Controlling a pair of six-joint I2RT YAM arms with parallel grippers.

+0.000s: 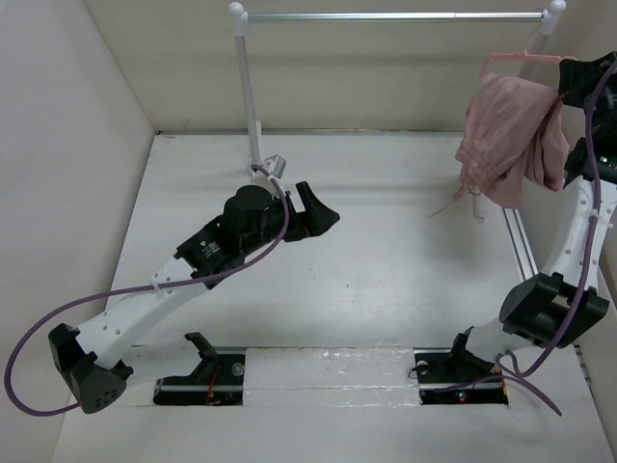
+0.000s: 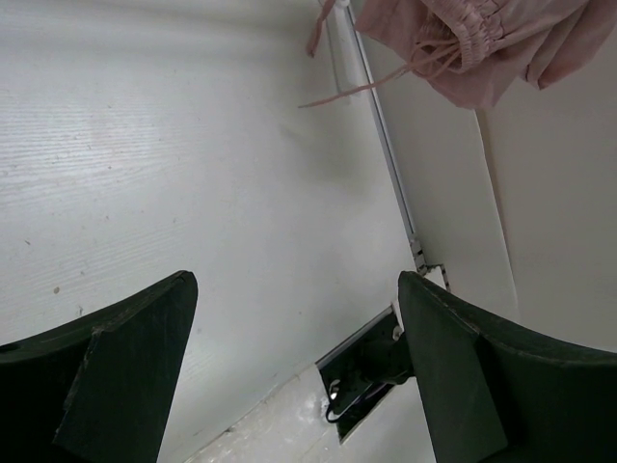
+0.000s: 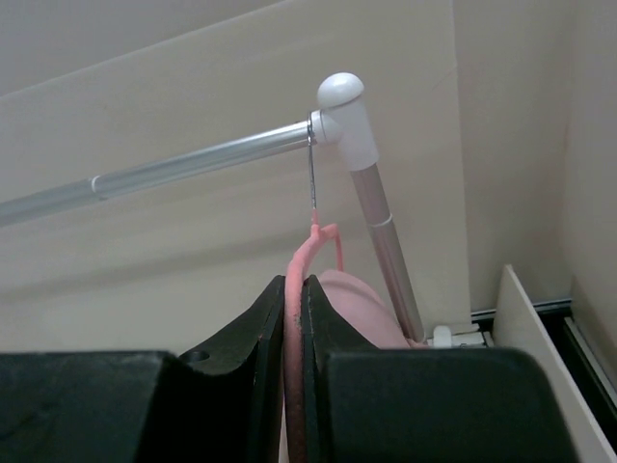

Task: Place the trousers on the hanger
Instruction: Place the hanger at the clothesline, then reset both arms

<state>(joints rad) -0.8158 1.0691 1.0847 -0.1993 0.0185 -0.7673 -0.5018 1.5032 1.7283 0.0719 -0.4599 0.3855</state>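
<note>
The right gripper (image 3: 296, 287) is clamping the thin pink hanger (image 3: 303, 249) between nearly closed fingers, high beside the garment rail (image 3: 193, 162), where the slim hook is meeting the bar at its white corner joint. The dusty-pink trousers (image 1: 506, 135) are hanging bunched over the hanger at the table's far right, with the drawstring (image 2: 371, 87) dangling. The left gripper (image 2: 299, 289) is hovering wide open and empty above the table (image 1: 386, 270). Fabric is hiding most of the hanger.

Overhead rear overview; left wrist toward distant trousers (image 2: 472, 48); right wrist close beneath rail (image 3: 193, 164).
</note>
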